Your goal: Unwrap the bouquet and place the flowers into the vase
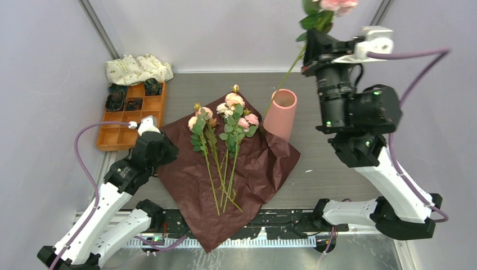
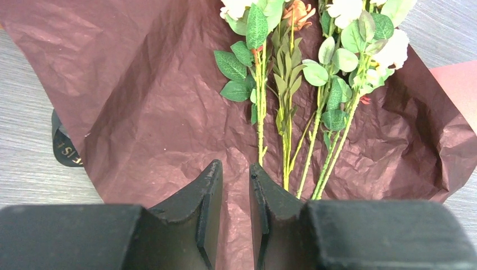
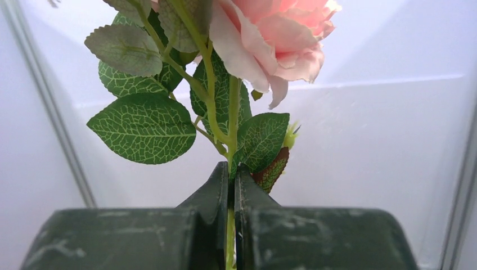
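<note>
The right gripper (image 1: 313,46) is raised high at the back right. Its jaws are pressed together on the thin green stem of a single pink rose (image 1: 338,4). In the right wrist view the gripper (image 3: 232,170) pinches the stem just under a cluster of veined leaves, with the bloom (image 3: 281,31) upright above the fingers. The stem slants down and left from the grip toward the mouth of the salmon-pink vase (image 1: 281,118). From above it is hard to tell whether the stem's tip is inside the rim or only beside it. The vase stands on the grey surface (image 1: 329,163), touching the upper right edge of the maroon paper (image 1: 256,169).

The paper lies spread open and crinkled in the middle of the surface. The flowers (image 1: 226,126) lie on it in a loose row, blooms toward the back and stems toward the arms.

The left gripper (image 1: 162,151) sits low at the paper's left edge. In its wrist view the gripper (image 2: 236,171) has its jaws partly spread over the paper (image 2: 140,107), with nothing between them. The stems of the flowers (image 2: 289,95) lie just ahead. A black ribbon (image 2: 63,147) shows from beneath the paper's left edge.

At the back left are an orange compartment tray (image 1: 114,138) and a cream patterned cloth bundle (image 1: 138,68).
</note>
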### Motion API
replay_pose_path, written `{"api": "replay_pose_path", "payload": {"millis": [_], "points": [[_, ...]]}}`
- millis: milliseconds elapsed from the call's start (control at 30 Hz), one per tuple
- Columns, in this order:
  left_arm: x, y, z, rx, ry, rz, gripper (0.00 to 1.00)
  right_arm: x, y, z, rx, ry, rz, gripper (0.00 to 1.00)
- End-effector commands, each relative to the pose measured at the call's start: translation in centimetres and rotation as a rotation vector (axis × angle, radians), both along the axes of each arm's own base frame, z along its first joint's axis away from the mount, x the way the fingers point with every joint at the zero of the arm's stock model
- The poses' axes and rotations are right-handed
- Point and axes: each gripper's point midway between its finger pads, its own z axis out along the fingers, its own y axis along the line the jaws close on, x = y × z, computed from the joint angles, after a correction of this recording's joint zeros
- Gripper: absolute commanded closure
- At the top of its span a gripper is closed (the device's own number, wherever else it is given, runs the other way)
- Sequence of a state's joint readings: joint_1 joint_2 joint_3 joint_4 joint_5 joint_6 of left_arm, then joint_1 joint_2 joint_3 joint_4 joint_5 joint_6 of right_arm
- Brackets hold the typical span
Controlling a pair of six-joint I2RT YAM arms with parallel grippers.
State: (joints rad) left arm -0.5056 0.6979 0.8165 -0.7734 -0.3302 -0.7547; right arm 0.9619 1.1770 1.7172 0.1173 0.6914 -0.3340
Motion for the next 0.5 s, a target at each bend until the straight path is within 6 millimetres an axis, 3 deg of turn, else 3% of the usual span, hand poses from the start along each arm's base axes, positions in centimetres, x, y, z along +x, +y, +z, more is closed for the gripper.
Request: {"api": "replay_pose_path", "payload": {"millis": [0, 200, 467], "points": [[0.9, -1.0, 1.0, -0.046, -0.049, -0.017, 0.75, -0.8, -2.6, 3.1, -0.02, -0.106, -0.112, 0.99], [1.1, -1.4, 1.0, -0.058, -0.044, -0.028, 0.75, -1.1, -3.5, 4.7, -0.072, -0.162, -0.193, 0.99], [1.1, -1.5, 1.1, -0.063, -0.045, -0.028, 0.75, 0.0, -3.1, 4.0, -0.133, -0.182, -0.266, 0.99]]}}
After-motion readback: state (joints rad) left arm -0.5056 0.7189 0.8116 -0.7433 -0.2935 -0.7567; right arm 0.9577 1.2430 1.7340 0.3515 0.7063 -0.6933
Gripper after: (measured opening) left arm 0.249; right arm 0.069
